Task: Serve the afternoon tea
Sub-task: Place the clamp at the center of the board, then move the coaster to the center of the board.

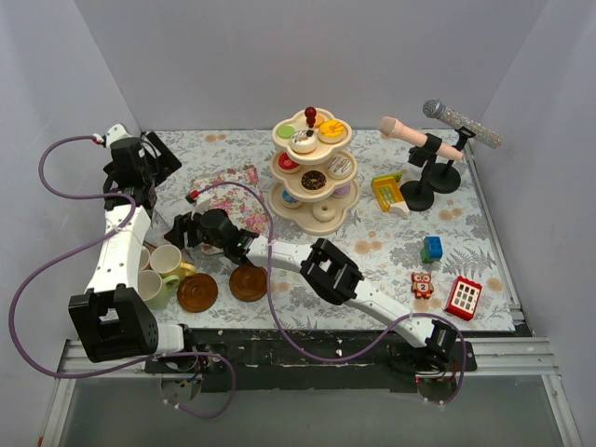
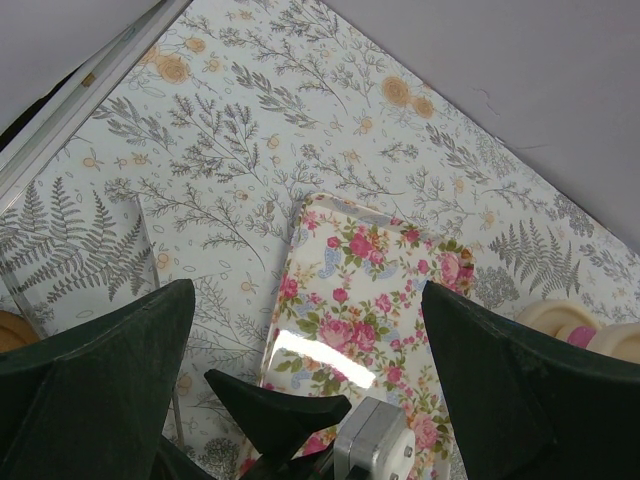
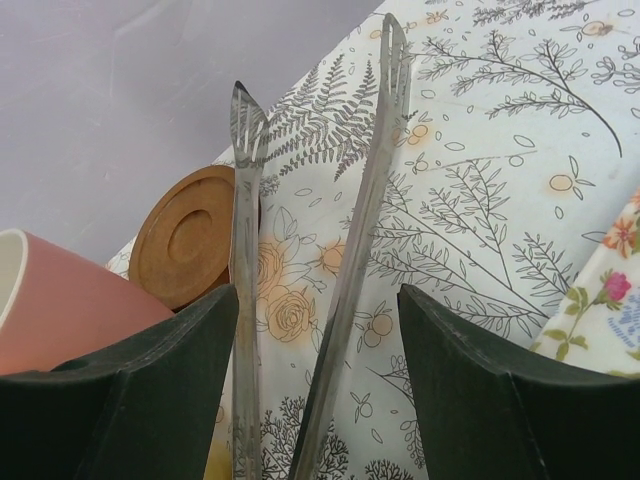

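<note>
Both tools stood with their fingers apart. Our right tool (image 3: 318,340) was low over the tabletop (image 3: 500,180) with the metal tongs (image 3: 365,180) lying between its fingers. A clear gap showed beside one tong arm, so we judged them not clamped. Our left tool (image 2: 305,310) hung empty above the floral tray (image 2: 360,300).

The tea things sat in two groups. The three-tier stand (image 1: 277,199), loaded with toy donuts (image 1: 314,180) and cakes (image 1: 340,166), stood mid-tabletop. It was well apart from the cups (image 1: 166,259) and two brown saucers (image 1: 197,292) clustered at the near left, beside the right tool. A pink cup (image 3: 60,300) sat just by one saucer (image 3: 190,235).

We reckoned the cups light, rigid and smooth-walled, likely to slip or tip, so best pinched across the rim or at the handle. The saucers looked thin and flat to the surface, so an edge was the only purchase. The donuts were small and light, suited to the tongs.
</note>
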Robot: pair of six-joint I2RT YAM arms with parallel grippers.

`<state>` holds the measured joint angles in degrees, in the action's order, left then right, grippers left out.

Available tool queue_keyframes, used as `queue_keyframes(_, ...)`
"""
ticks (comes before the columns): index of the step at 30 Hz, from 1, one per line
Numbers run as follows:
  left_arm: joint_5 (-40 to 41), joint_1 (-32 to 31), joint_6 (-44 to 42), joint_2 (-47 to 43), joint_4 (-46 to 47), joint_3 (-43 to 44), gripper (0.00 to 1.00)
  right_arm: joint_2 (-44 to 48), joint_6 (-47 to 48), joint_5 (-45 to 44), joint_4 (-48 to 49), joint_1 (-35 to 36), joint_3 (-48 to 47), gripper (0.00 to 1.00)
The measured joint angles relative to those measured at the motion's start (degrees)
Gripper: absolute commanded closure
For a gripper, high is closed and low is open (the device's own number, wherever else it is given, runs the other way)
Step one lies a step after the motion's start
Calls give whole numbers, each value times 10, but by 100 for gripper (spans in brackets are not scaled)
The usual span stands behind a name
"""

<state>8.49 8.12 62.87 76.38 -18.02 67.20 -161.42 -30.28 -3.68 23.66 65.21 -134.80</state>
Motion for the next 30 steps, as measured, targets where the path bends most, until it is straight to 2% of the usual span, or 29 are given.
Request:
queue_keyframes(9,2,0,-5,0,-1,1,2,11,43,14,7,-1,8,27)
queue_keyframes(14,16,0,-23,0,-17,34,2,68,63,25,0,-2,68,24)
queue_keyframes(16,19,0,-29,0,-16,48,2,99,71,32,-7,-2,94,28)
queue_keyframes(25,-5,-6,-38,1,7,54,2,384,122,11,27,-2,406,34)
queue_keyframes(30,-9,-24,-40,15,63,27,2,557,143,13,40,-2,574,40)
